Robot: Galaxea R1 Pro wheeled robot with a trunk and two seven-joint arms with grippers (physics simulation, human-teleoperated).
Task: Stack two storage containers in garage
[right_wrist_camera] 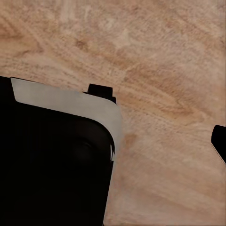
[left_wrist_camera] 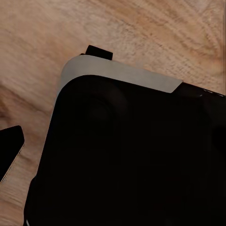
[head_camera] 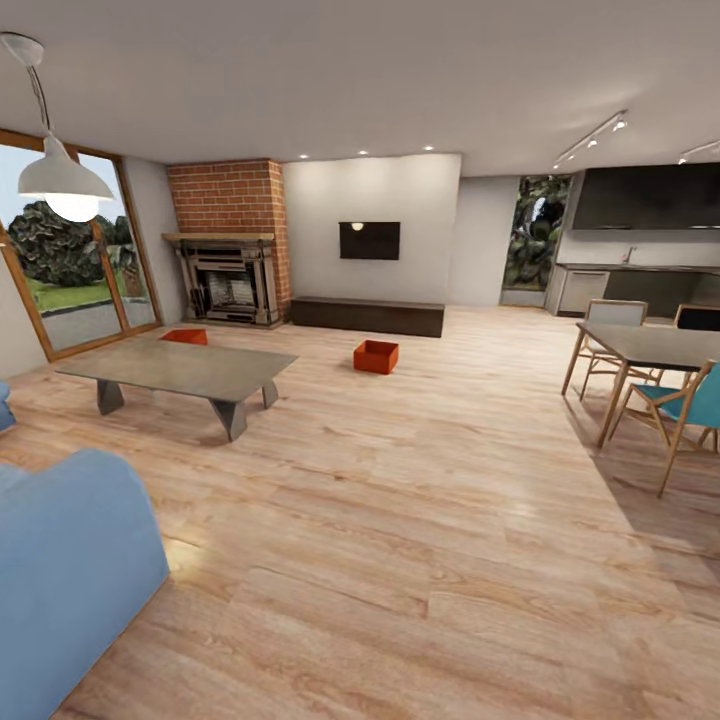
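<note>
From my head camera I see the living room; one storage container (head_camera: 376,356) sits on the wood-plank floor (head_camera: 420,520) in front of the long dark bench (head_camera: 367,316); the other container (head_camera: 185,336) lies behind the low grey table (head_camera: 180,368), near the brick fireplace (head_camera: 229,245); both are well apart from me. I judge I should drive straight for the nearer bin, keeping clear of the blue sofa (head_camera: 60,570) and the table's corner. My left wrist looks down on planks and my dark base (left_wrist_camera: 127,155); whether that hand is clenched I cannot tell. My right wrist shows the same; its state is likewise unclear.
</note>
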